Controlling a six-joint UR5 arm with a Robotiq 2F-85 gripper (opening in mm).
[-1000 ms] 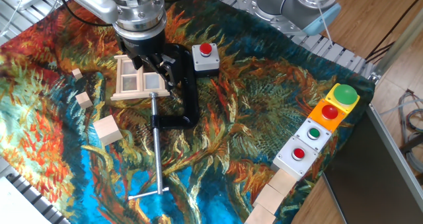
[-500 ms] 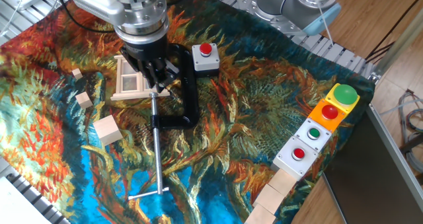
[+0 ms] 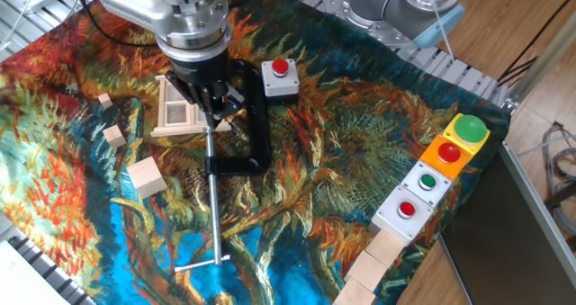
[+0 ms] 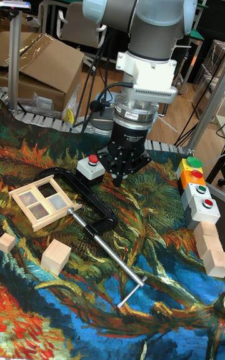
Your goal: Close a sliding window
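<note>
Pale wood marks the sliding window [image 4: 42,200], which lies flat on the painted cloth [image 3: 342,161] covering the tabletop, toward the left side near the arm. The hand [image 4: 119,179] points straight down just beside the window's right end, its dark fingers [image 3: 209,98] drawn close together with nothing between them; from the fixed view they cover that end of the frame, while the tall view shows them a little behind it, but they are well above the wood, not touching it. A black clamp [image 3: 252,125] curves around the window's right side, and its long metal rod [image 3: 214,210] runs toward the front edge. A grey box with a red button [image 3: 280,79] sits just behind the clamp. Plain wooden cubes [image 3: 147,177] lie in front of the window.
</note>
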